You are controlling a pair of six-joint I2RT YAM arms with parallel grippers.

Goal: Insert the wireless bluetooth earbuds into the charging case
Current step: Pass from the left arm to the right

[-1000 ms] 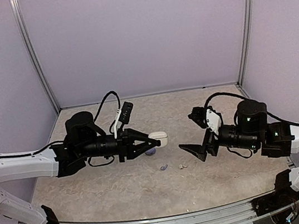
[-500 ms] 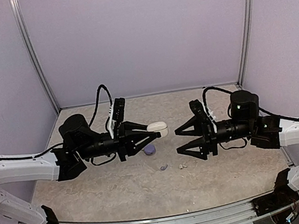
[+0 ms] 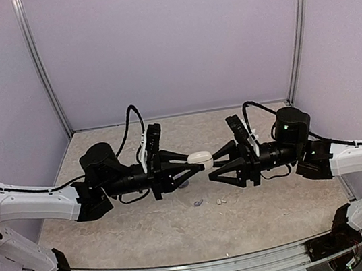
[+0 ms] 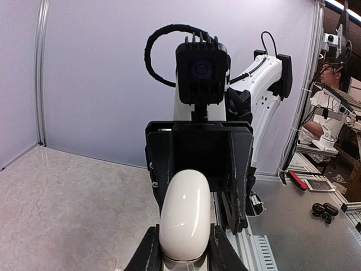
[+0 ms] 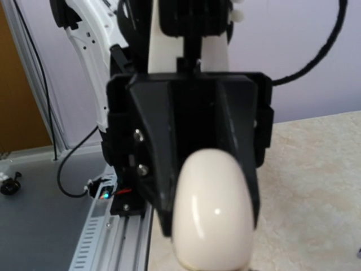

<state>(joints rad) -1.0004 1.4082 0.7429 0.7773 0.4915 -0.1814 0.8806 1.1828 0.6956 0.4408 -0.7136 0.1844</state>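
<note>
The earbuds are seen lying loose on the table (image 3: 126, 227), near its middle and below the two hands: a lilac piece (image 3: 198, 202) and, just beside it, a white piece (image 3: 221, 201). They are too small for their number or heading to be made out. None is seated in a case, so the insertion itself is judged not yet begun.

The white charging case (image 3: 200, 156) is held in the air above the table, well apart from the earbuds. No raised lid is visible, and the case is taken to be closed. Its long axis is laid roughly level and runs from one arm toward the other. One end is clamped in the left hand (image 3: 194, 163), and the free rounded end is pointed at the right hand (image 3: 214, 164). From the left wrist, the case is seen jutting straight out between that hand's fingers.

The right hand's fingers are spread in a V about the free end. Whether the case is touched by them cannot be told.

What remains, by judgement: the case is to be opened, and each earbud is to be lifted and set into its socket.
</note>
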